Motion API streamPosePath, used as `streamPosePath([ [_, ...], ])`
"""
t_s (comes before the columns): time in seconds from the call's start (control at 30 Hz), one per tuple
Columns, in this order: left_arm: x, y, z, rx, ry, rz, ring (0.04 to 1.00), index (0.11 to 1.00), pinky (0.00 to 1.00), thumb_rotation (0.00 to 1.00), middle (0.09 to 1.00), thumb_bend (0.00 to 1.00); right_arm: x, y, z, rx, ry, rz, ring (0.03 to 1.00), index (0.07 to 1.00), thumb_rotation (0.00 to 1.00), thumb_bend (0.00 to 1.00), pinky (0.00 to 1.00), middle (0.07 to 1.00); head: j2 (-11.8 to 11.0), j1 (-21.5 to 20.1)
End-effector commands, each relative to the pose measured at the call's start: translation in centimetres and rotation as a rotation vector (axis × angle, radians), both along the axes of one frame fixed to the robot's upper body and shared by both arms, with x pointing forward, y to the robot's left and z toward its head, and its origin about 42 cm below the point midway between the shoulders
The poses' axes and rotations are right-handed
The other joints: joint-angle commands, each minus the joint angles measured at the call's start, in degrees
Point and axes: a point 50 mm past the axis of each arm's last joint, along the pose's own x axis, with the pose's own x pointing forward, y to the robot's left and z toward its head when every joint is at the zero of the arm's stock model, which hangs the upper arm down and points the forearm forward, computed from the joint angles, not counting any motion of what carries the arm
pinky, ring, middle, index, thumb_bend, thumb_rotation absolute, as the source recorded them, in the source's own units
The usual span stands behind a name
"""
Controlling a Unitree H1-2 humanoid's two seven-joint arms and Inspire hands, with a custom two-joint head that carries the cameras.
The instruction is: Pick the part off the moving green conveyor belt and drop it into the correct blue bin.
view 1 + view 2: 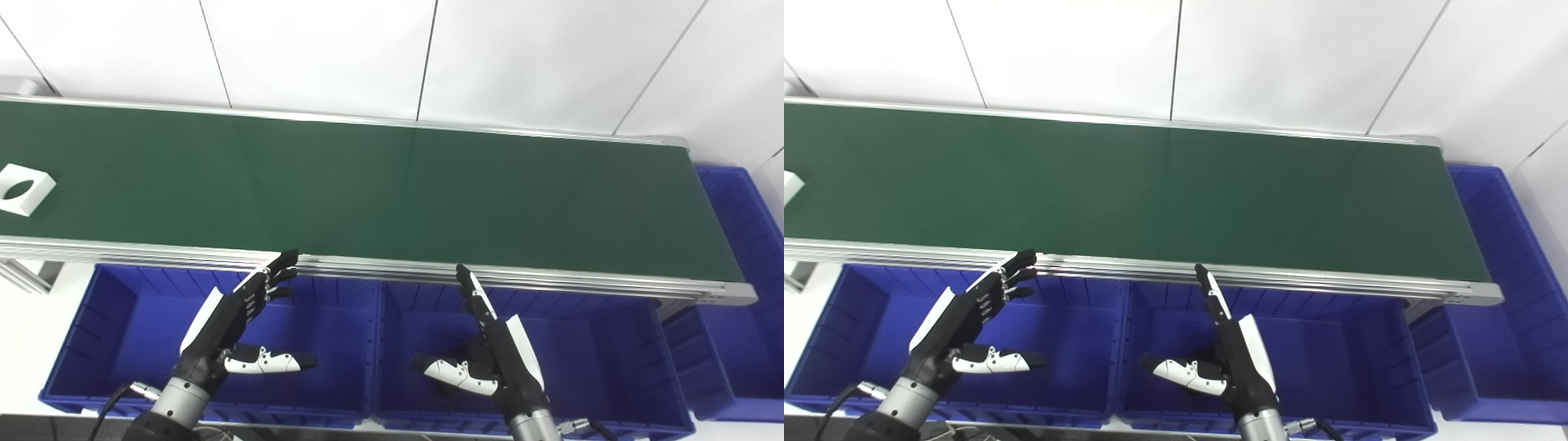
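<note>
A white block part with an oval hole [22, 188] lies on the green conveyor belt [380, 190] at its far left end; only its edge [791, 185] shows in the right eye view. My left hand [236, 321] is open and empty, held above the left blue bin [122, 324], fingertips near the belt's front rail. My right hand [487, 343] is open and empty above the middle blue bin [600, 355], fingers pointing toward the belt. Both hands are far from the part.
A third blue bin [744, 294] stands at the belt's right end. The belt's aluminium front rail [551, 278] runs just past both hands' fingertips. A white panelled wall [367, 55] rises behind the belt.
</note>
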Motion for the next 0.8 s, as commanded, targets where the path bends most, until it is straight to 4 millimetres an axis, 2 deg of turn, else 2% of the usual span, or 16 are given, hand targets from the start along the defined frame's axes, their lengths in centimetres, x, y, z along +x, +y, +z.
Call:
streamPosePath([
  [0.0, 0.4, 0.1, 0.8, -0.008, -0.042, -0.013, 0.89, 0.908, 0.82, 0.0, 0.925, 0.76, 0.3, 0.2, 1.0, 0.012, -0.041, 0.002, 0.967, 0.989, 0.42, 0.84, 0.95, 0.975, 0.04, 0.07],
  [0.4, 0.4, 0.2, 0.8, -0.007, -0.042, -0.015, 0.891, 0.907, 0.82, 0.01, 0.923, 0.76, 0.3, 0.2, 0.9, 0.012, -0.049, 0.006, 0.964, 0.989, 0.43, 0.84, 0.94, 0.975, -0.39, 0.49],
  [0.43, 0.3, 0.1, 0.7, -0.006, -0.044, -0.013, 0.891, 0.907, 0.83, 0.01, 0.923, 0.76, 0.2, 0.1, 0.8, 0.009, -0.05, 0.006, 0.964, 0.989, 0.44, 0.85, 0.94, 0.975, -1.09, 2.93],
  [0.47, 0.3, 0.0, 0.6, -0.005, -0.045, -0.012, 0.887, 0.904, 0.82, 0.01, 0.92, 0.76, 0.2, 0.1, 0.7, 0.008, -0.05, 0.007, 0.962, 0.989, 0.44, 0.84, 0.93, 0.977, -1.09, 2.93],
  [0.5, 0.2, -0.2, 0.4, 0.004, -0.052, -0.013, 0.886, 0.904, 0.82, 0.01, 0.919, 0.76, 0.1, -0.2, 0.6, 0.011, -0.047, 0.006, 0.962, 0.988, 0.44, 0.84, 0.93, 0.978, -2.33, 7.13],
  [0.53, 0.2, -0.4, 0.3, 0.011, -0.056, -0.014, 0.883, 0.904, 0.82, 0.02, 0.919, 0.77, 0.0, -0.3, 0.5, 0.013, -0.045, 0.006, 0.961, 0.99, 0.44, 0.84, 0.92, 0.981, -2.33, 7.13],
  [0.57, 0.1, -0.7, 0.2, 0.02, -0.06, -0.013, 0.88, 0.904, 0.81, 0.04, 0.918, 0.77, -0.2, -0.6, 0.4, 0.02, -0.042, 0.007, 0.961, 0.993, 0.43, 0.83, 0.92, 0.983, -3.83, 11.4],
  [0.6, 0.0, -0.9, 0.0, 0.026, -0.062, -0.012, 0.878, 0.904, 0.81, 0.05, 0.918, 0.78, -0.3, -0.8, 0.4, 0.024, -0.041, 0.009, 0.963, 0.996, 0.43, 0.83, 0.93, 0.984, -3.83, 11.4],
  [0.63, -0.1, -1.2, -0.2, 0.025, -0.061, -0.013, 0.877, 0.903, 0.8, 0.06, 0.917, 0.78, -0.4, -1.1, 0.3, 0.029, -0.041, 0.01, 0.965, 0.998, 0.42, 0.82, 0.94, 0.984, -5.63, 15.82],
  [0.67, -0.2, -1.6, -0.4, 0.017, -0.059, -0.012, 0.876, 0.903, 0.8, 0.06, 0.919, 0.79, -0.4, -1.4, 0.2, 0.031, -0.045, 0.014, 0.968, 1.0, 0.42, 0.81, 0.95, 0.985, -6.98, 18.48],
  [0.7, -0.3, -1.9, -0.6, 0.011, -0.058, -0.011, 0.867, 0.893, 0.79, 0.06, 0.91, 0.81, -0.4, -1.7, 0.1, 0.032, -0.05, 0.019, 0.972, 1.0, 0.4, 0.79, 0.96, 0.984, -7.7, 19.74],
  [0.73, -0.4, -2.3, -0.9, 0.007, -0.056, -0.01, 0.865, 0.891, 0.78, 0.06, 0.909, 0.81, -0.5, -2.1, 0.0, 0.027, -0.057, 0.022, 0.972, 1.0, 0.4, 0.79, 0.96, 0.984, -9.7, 22.91],
  [0.77, -0.4, -2.6, -1.1, 0.007, -0.057, -0.011, 0.86, 0.886, 0.77, 0.06, 0.904, 0.82, -0.5, -2.4, -0.1, 0.022, -0.063, 0.024, 0.971, 1.0, 0.39, 0.77, 0.96, 0.983, -10.01, 23.33],
])
